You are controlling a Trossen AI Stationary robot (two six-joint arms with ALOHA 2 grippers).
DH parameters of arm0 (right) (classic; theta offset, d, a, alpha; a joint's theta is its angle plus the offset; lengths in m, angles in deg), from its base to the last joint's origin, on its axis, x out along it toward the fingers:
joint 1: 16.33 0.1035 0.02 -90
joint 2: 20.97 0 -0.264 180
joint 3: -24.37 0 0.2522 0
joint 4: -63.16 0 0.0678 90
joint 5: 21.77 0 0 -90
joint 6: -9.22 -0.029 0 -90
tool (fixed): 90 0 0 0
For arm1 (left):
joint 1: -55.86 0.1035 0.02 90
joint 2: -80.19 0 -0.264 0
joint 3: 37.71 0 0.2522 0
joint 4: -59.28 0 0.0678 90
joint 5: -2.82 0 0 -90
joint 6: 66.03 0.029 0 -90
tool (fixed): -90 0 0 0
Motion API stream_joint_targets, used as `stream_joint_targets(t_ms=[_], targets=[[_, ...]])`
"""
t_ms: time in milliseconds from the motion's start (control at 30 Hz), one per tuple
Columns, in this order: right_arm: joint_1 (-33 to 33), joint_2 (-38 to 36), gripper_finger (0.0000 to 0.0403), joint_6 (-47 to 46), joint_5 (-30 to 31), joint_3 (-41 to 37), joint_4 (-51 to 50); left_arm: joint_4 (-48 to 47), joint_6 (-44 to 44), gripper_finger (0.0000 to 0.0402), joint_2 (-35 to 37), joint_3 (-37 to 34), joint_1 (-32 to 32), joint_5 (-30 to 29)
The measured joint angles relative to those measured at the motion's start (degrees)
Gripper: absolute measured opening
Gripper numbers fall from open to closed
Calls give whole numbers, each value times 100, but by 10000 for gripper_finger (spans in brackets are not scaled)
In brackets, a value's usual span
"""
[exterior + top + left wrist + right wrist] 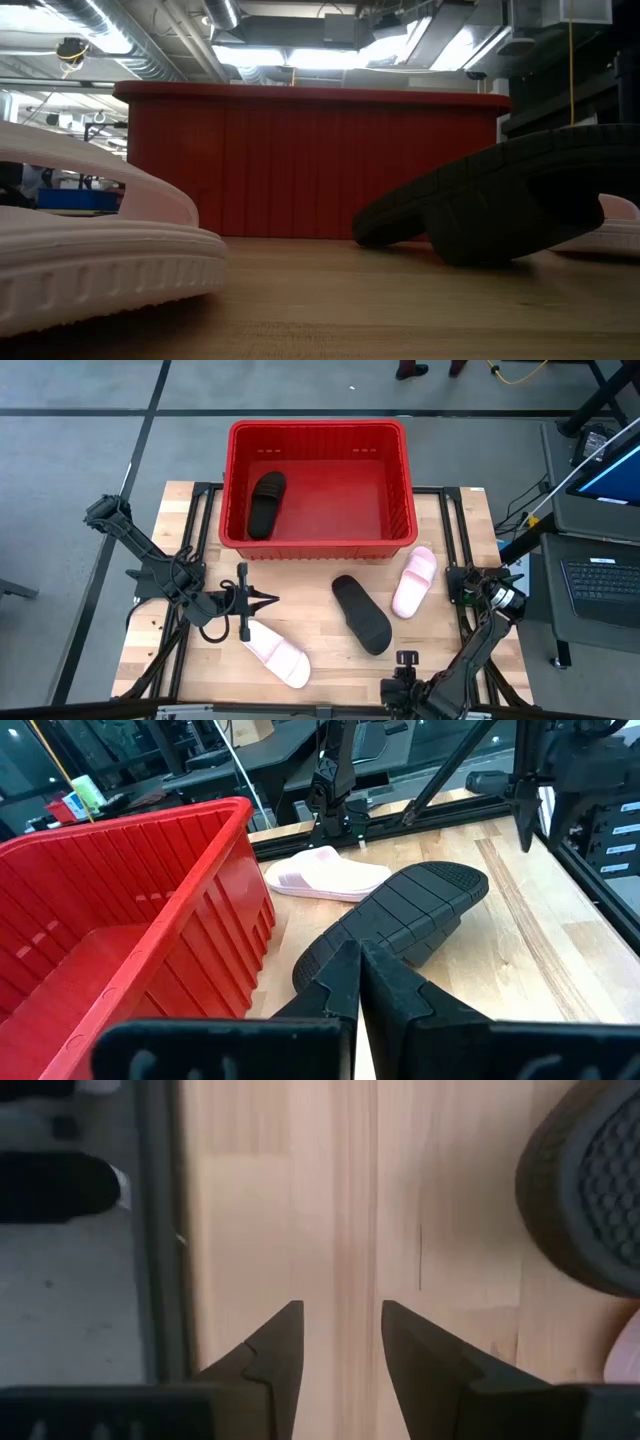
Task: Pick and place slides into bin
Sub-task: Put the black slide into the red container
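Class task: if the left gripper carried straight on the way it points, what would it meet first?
Probably the right arm or its mount; it sits directly ahead of the shut left gripper, beyond the black and pink slides, though depth is uncertain.

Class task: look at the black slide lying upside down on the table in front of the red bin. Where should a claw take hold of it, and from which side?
Probably across the narrow waist of the black slide, coming straight down from above. It lies sole-up and slanted, its strap hidden underneath, so the long edges are the only free parts; they look clear of the pink slide beside it.
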Motion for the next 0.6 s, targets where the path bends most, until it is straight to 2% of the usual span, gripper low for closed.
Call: stream_joint_targets(t_ms=[300,467,600], targets=[[287,-7,138,-478,631,664,-479,-1,-50,2,0,0,0,0],[348,151,134,-702,638,760,-536,0,-61,4,0,0,0,0],[348,658,125,-592,322,1464,-1108,-1,-59,7,-1,0,0,0]])
